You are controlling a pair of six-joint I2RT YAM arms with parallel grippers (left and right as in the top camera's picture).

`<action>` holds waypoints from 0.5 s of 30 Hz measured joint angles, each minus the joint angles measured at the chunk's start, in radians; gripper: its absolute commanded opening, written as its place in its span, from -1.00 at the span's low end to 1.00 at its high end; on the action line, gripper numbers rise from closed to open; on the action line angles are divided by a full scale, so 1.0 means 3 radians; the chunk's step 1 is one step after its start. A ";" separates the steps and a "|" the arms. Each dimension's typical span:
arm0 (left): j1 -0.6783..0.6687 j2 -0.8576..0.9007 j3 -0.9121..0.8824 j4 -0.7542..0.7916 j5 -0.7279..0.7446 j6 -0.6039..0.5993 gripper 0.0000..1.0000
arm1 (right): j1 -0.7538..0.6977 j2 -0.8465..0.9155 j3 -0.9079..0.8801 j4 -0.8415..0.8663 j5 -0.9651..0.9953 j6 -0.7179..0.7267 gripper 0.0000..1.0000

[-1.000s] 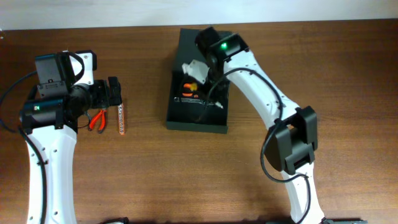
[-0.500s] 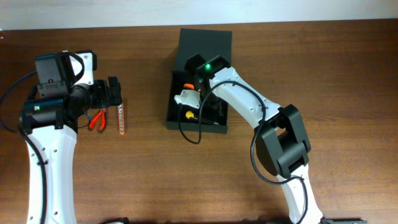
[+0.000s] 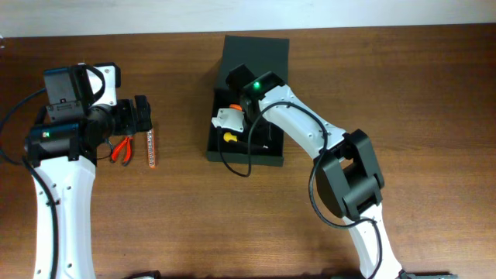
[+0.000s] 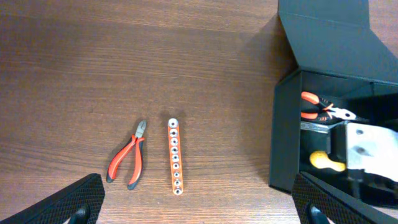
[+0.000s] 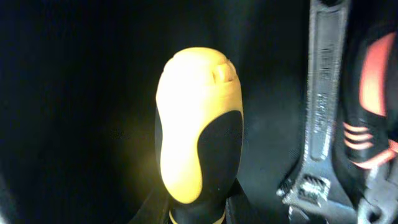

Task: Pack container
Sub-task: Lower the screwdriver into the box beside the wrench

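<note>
The container (image 3: 244, 160), a dark box, stands open at the table's middle with its lid (image 3: 256, 48) laid back. My right gripper (image 3: 231, 128) reaches down into its left half, shut on a yellow-and-black tool handle (image 5: 196, 143) that fills the right wrist view. The same handle (image 4: 323, 160) shows inside the box in the left wrist view. A silver wrench (image 5: 320, 106) and red-handled pliers (image 4: 317, 106) lie in the box beside it. My left gripper (image 3: 143, 116) hovers open to the left of the box, nothing between its fingers.
On the bare wood below my left gripper (image 4: 199, 208) lie red-handled pliers (image 4: 129, 160) and an orange strip with a row of holes (image 4: 175, 157). The container's near wall (image 4: 283, 143) stands right of them. The right arm's cable loops over the box's front edge.
My right gripper has moved from the back of the box toward its front left, lowering the yellow-handled tool inside. The left arm has stayed still.
</note>
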 measured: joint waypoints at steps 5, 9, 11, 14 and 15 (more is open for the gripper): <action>0.0000 0.0000 0.0000 0.0000 -0.0001 0.0000 0.99 | 0.0000 0.0137 -0.0004 0.0041 0.0069 0.0000 -0.68; 0.0000 0.0000 0.0000 0.0000 0.0000 -0.0001 0.99 | 0.0000 0.0178 -0.0008 0.0132 0.0197 -0.0015 -0.43; 0.0000 0.0000 0.0000 0.0000 0.0000 0.0000 0.98 | -0.0001 0.0178 -0.0008 0.0149 0.0217 0.0006 -0.30; 0.0000 0.0000 0.0000 0.0000 -0.0001 0.0000 0.98 | -0.0011 0.0178 -0.0008 0.0158 0.0253 0.0041 -0.12; 0.0000 0.0000 0.0000 0.0000 0.0000 0.0000 0.99 | -0.0019 0.0178 -0.0008 0.0173 0.0278 0.0074 -0.05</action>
